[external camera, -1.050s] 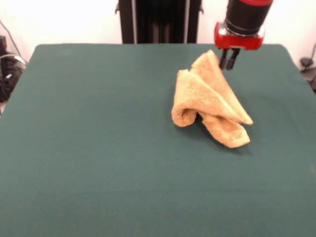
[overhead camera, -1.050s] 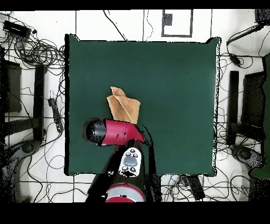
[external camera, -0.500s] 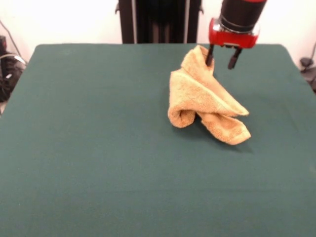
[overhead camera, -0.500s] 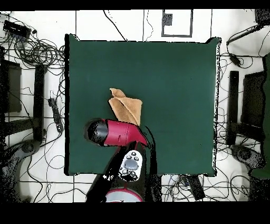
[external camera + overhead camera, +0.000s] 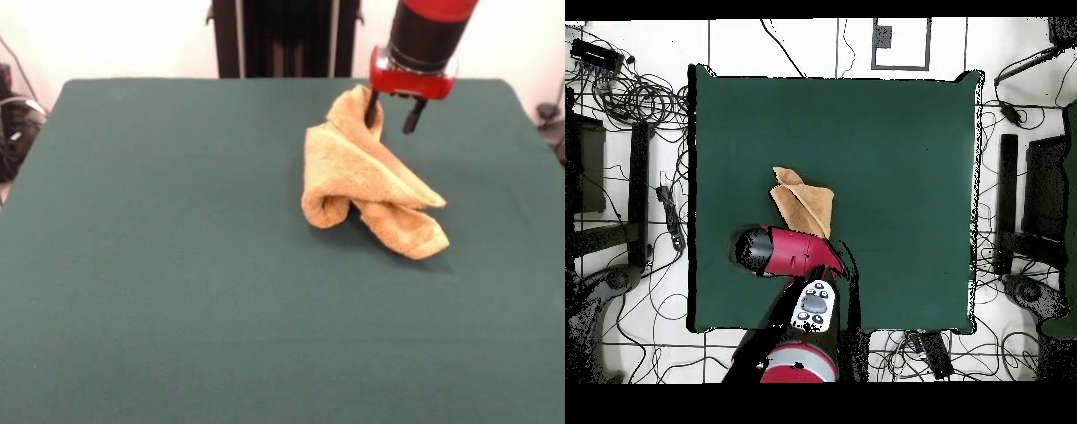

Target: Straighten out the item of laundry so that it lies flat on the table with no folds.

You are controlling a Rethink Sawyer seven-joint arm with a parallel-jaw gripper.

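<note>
Tangled black cables (image 5: 640, 95) sprawl over the pale floor (image 5: 800, 45) around the worktop (thickest at the overhead view's upper left). A white sheet with a dark patch (image 5: 900, 42), perhaps paper, lies beyond one edge. Dark equipment (image 5: 1043, 195) stands alongside.

I see the table (image 5: 177, 265), its dark green cloth top spread wide, carrying only the golden-tan towel (image 5: 371, 181), which sits crumpled and folded over itself toward two o'clock of the centre in my front view.
</note>
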